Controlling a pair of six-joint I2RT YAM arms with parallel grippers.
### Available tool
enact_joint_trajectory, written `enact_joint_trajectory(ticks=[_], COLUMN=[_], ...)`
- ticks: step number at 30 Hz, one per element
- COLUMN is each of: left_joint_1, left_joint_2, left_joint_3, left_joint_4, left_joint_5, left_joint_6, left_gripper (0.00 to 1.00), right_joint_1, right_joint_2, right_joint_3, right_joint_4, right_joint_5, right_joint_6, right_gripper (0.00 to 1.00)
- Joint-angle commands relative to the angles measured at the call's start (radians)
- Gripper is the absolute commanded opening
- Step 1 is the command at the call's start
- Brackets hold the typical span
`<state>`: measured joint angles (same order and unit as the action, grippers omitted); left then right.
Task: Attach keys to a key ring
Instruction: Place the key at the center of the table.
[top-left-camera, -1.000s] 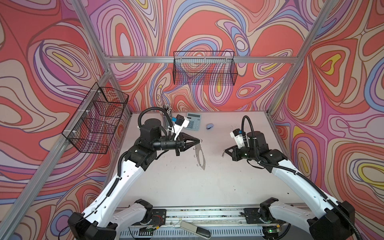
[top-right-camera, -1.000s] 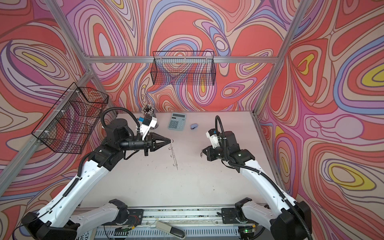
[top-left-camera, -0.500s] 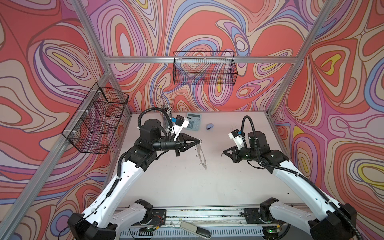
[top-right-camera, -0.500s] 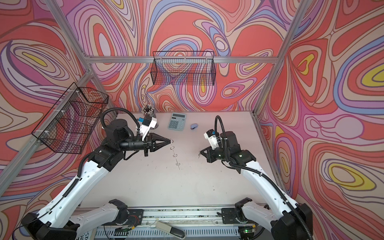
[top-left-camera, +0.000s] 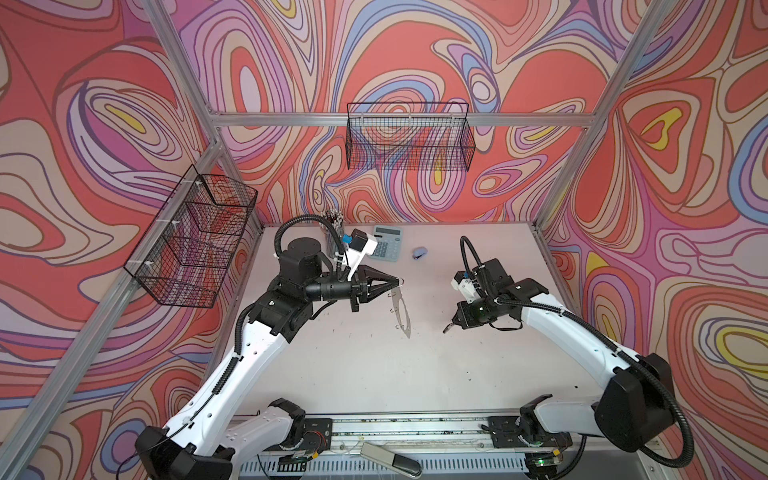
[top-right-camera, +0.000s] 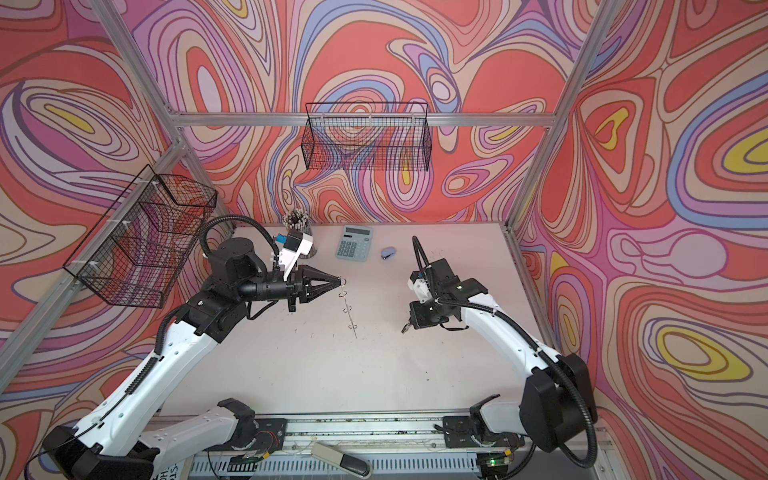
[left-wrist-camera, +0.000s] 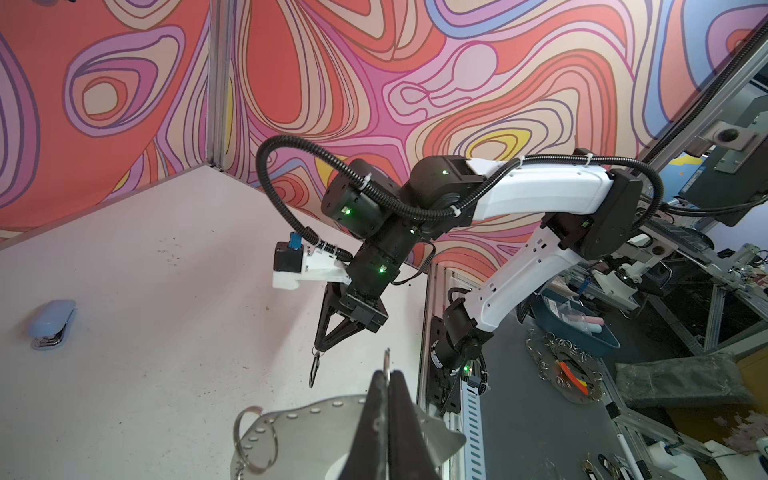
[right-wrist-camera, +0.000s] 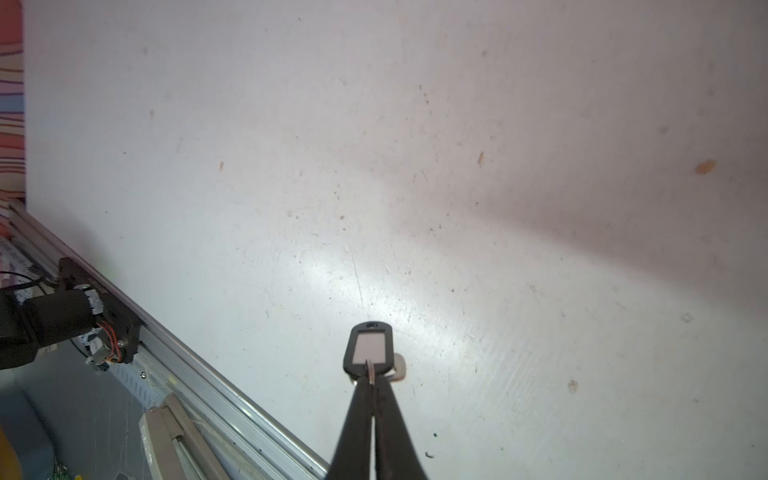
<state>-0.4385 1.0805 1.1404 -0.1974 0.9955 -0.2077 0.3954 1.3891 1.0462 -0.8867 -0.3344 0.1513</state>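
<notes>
Above mid table (top-left-camera: 374, 365), left jaws pinched the key ring (top-left-camera: 401, 309) by its top rim, so it hung w/ loops exposed, prob. for threading. Right jaws pinched the keys (right-wrist-camera: 368, 349) at the tag's end, near the ring, not touching, toward the right edge.

Before me, the pale pink table (top-left-camera: 374, 365) is carrying a pen cup (top-right-camera: 296, 220), a grey calculator (top-left-camera: 387, 248) and a small blue stapler (top-left-camera: 420, 253), all sitting near its far edge.
</notes>
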Motion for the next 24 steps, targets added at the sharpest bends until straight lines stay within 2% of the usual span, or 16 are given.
enact_joint_trajectory(ticks=[1,7,15,24], left_joint_1=[0.004,0.004,0.005,0.005], left_joint_2=[-0.019,-0.019,-0.016,-0.013], left_joint_3=[-0.01,-0.011,-0.01,-0.011], left_joint_4=[0.047,0.045,0.038,0.039], left_joint_5=[0.025,0.025,0.025,0.025], left_joint_6=[-0.003,-0.002,0.002,0.0], left_gripper=[0.0,0.0,0.0,0.0], right_joint_1=[0.01,0.011,0.012,0.013], right_joint_2=[0.073,0.209,0.301,0.342], right_joint_3=[0.051,0.055,0.06,0.052], right_joint_4=[-0.046,0.049,0.215,0.342], right_joint_5=[0.063,0.076,0.073,0.132], right_joint_6=[-0.006,-0.007,0.057,0.118], right_gripper=[0.0,0.0,0.0,0.0])
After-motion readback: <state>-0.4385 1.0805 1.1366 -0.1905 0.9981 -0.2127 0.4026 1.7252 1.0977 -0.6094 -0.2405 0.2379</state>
